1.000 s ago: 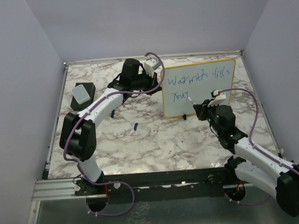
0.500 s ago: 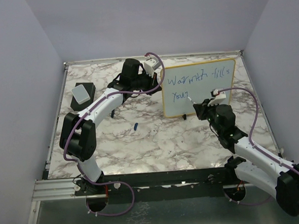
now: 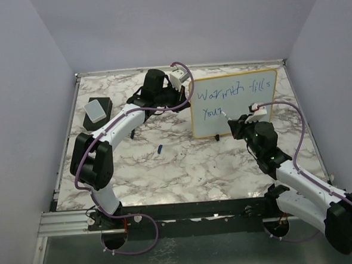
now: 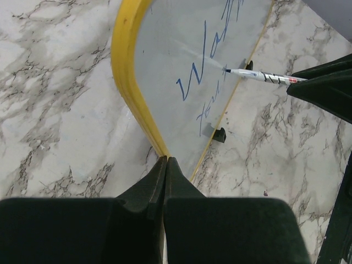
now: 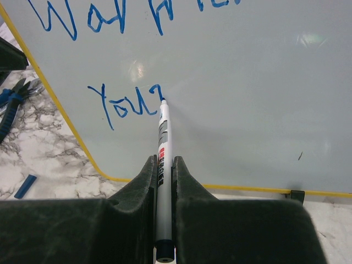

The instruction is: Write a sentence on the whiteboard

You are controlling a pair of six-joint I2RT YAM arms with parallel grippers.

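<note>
The whiteboard (image 3: 246, 112) stands upright on its small black feet (image 3: 217, 138) toward the far right of the marble table (image 3: 184, 167), its yellow frame facing the arms. The sentence (image 3: 236, 91) on it is in thin blue handwriting: "Warmth fills" runs along the top, and "Your" sits alone beneath it at the left (the last letter looks more like a hooked 7 than an r).

The right gripper (image 5: 163, 164) has its two fingers drawn in close on a slim white marker (image 5: 162, 135), clamped around the barrel so that it points straight out ahead. The blue tip touches the board just after the final stroke of "Your".

The left gripper (image 4: 165, 160) reaches in from the far left, and its jaws are pinched tight together on the board's yellow left edge, well above the bottom corner.

A small blue cap (image 3: 159, 148) lies on the marble in front of the board, well apart from both arms. The grey-topped eraser block (image 3: 97, 109) rests near the table's left edge.
</note>
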